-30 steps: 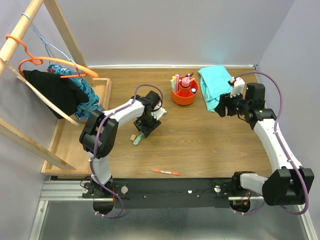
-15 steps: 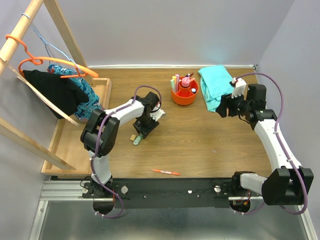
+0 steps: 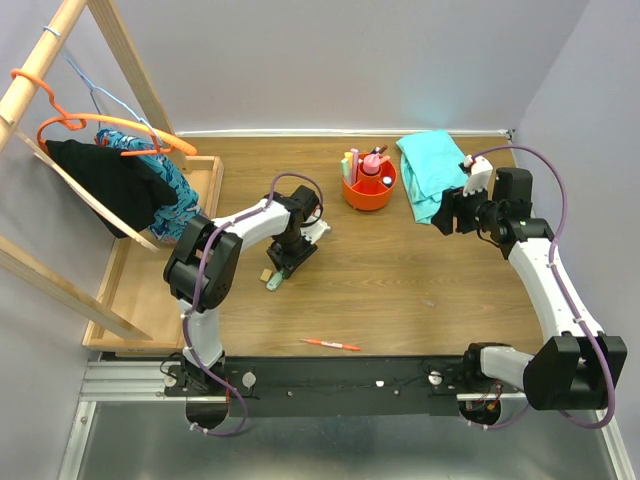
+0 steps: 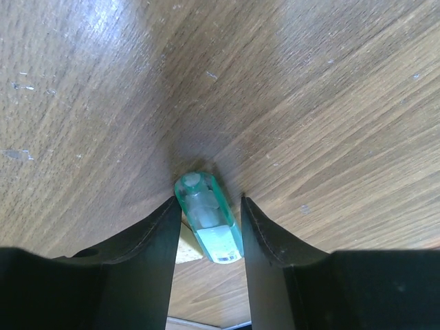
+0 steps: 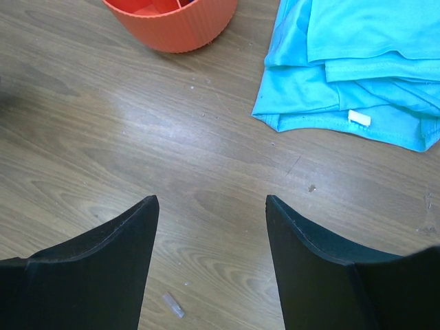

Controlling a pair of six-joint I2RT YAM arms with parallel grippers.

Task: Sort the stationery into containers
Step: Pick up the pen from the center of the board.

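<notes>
Highlighter: your green highlighter (image 4: 206, 223) lies flat on the desk (image 4: 330, 103), with a tan eraser (image 4: 184, 251) just beside it.
Left jaws: your left gripper (image 4: 210, 200) straddles it, jaws close against both sides; whether they pinch it, you cannot tell.
Right jaws: your right gripper (image 5: 211, 199) hangs spread and empty, near the teal cloth (image 5: 357, 62).
Tub: the orange tub (image 3: 368, 195) stands well apart from the highlighter.
Pen: a red pen (image 3: 330, 344) lies near your edge.

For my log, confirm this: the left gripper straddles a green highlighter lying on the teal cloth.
Wrong surface: the green highlighter the left gripper straddles lies on the wooden table, not the teal cloth. The left wrist view shows it.
</notes>
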